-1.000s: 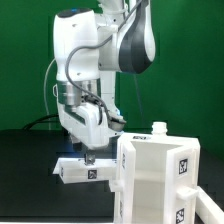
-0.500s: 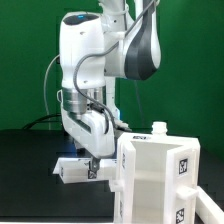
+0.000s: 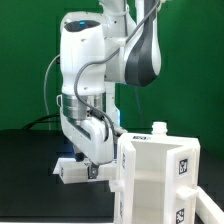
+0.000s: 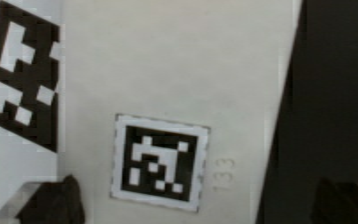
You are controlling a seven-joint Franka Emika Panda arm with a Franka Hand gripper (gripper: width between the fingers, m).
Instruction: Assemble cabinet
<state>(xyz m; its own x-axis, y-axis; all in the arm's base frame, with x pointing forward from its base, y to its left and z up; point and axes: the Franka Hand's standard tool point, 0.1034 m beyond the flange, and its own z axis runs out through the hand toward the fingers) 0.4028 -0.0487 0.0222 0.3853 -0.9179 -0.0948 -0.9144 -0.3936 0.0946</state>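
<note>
- Exterior view: the white robot arm (image 3: 95,60) bends down over the black table (image 3: 25,170).
- The gripper (image 3: 91,163) is low, right at a flat white panel (image 3: 68,172) that lies on the table.
- The big white cabinet box (image 3: 150,180) stands at the front, on the exterior view's right.
- The box is just beside the flat panel and hides the panel's near end.
- The box is to the right of the gripper, and a finger shows in front of the panel here.
- A black-and-white marker tag (image 3: 183,166) is on the side of the box.
- A small white knob (image 3: 158,128) sticks up from the top of the box.
- Dark cables (image 3: 50,100) hang beside the arm, on the exterior view's left.
- A green wall (image 3: 25,50) is behind it all.
- Wrist view: the flat white panel (image 4: 176,70) fills most of the picture, very close.
- One square tag (image 4: 158,165) sits on the panel.
- A second tag (image 4: 19,70) shows on a white face that slants away; I cannot tell which part it belongs to.
- The dark table (image 4: 345,80) runs along one side of the panel.
- Two dark fingers show at the edge, blurry, one in front of the white panel.
- I cannot tell if the gripper is open, closed or squeezing the panel.
</note>
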